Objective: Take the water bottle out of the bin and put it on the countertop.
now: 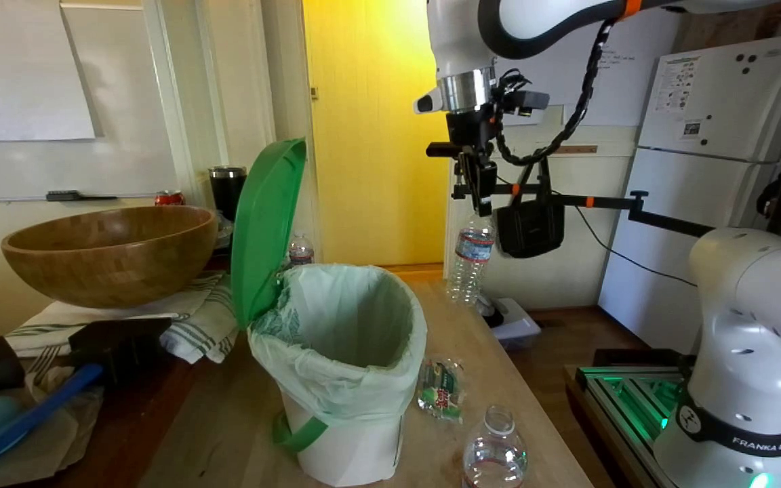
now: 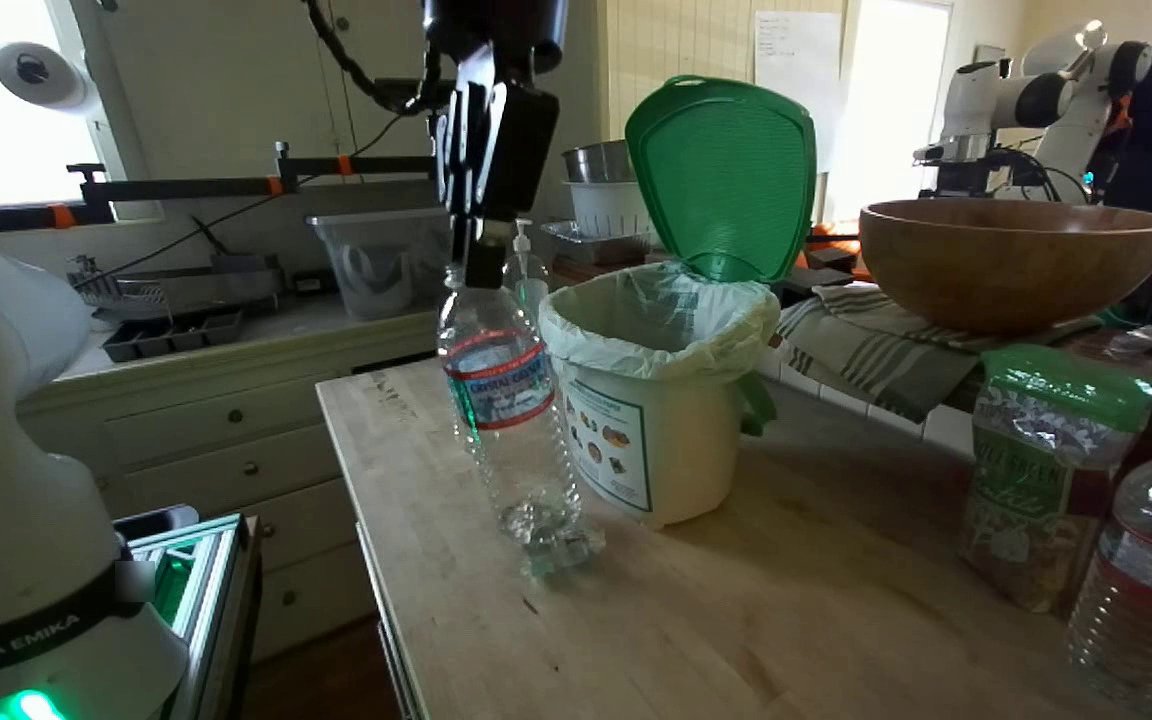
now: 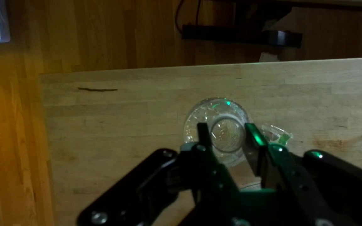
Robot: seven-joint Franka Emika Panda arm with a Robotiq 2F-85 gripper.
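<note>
A kitchen, by its white fridge [image 1: 689,176], knobbed drawers [image 2: 196,470] and wooden bowl [image 2: 1016,268].

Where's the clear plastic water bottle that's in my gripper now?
In an exterior view, the clear plastic water bottle is left of the white bin with its green lid raised; the wrist view shows it near centre, over the brown wooden countertop.

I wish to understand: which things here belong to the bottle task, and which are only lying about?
For the task:
water bottle
end effector, holding it
bin
countertop

Not part of it:
wooden bowl
striped cloth
green-topped bag
plastic packet
capped bottle
another clear bottle
</note>
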